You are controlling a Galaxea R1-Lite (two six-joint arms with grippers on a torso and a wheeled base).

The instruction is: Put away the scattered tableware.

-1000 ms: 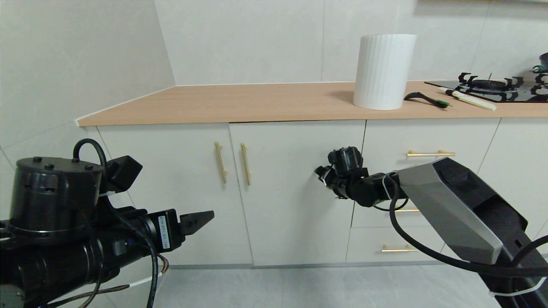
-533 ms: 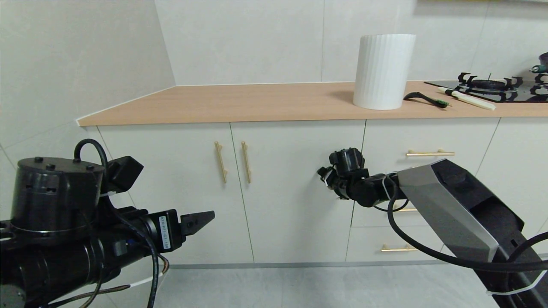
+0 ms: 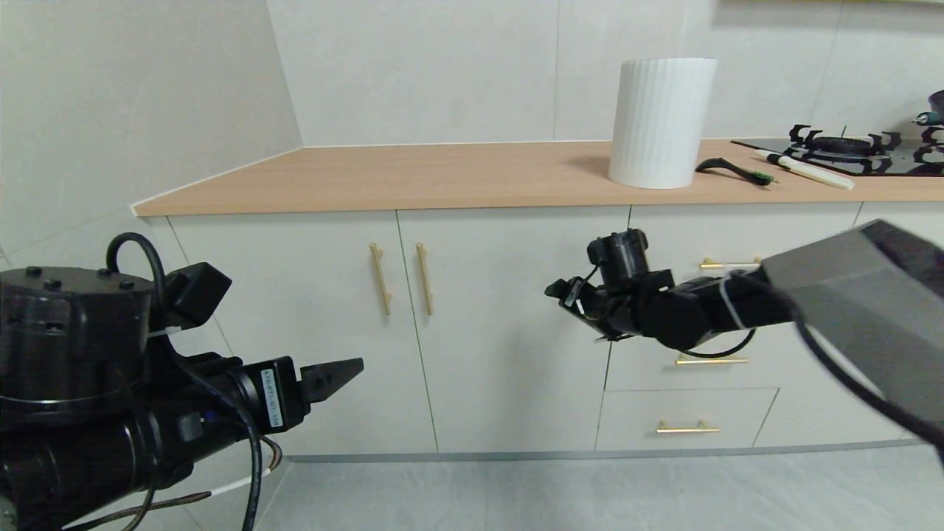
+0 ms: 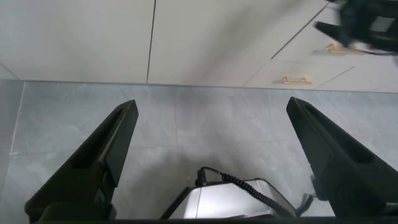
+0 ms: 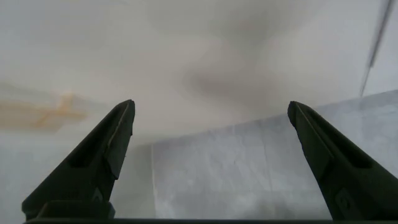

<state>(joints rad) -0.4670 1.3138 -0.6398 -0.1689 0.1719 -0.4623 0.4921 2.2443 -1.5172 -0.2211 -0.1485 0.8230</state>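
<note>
On the wooden counter (image 3: 413,177) a tall white ribbed holder (image 3: 661,122) stands at the right. Just beside it lie a black-handled utensil (image 3: 731,169) and a cream-handled utensil (image 3: 810,172). My left gripper (image 3: 345,371) hangs low in front of the cabinets, far below the counter; in its wrist view the left gripper (image 4: 211,124) stands open over the floor with nothing between its fingers. My right gripper (image 3: 558,290) is held in front of a cabinet door, below the holder; the right gripper (image 5: 211,124) is open and empty.
A black gas hob (image 3: 848,147) sits at the counter's far right. White cabinet doors with gold handles (image 3: 402,280) and drawers (image 3: 687,413) face me. A grey tiled floor (image 4: 205,143) lies below, and a wall (image 3: 110,110) closes the left side.
My right arm has swung upward, its forearm now nearly level, and the gripper sits slightly higher. My left arm has barely moved.
</note>
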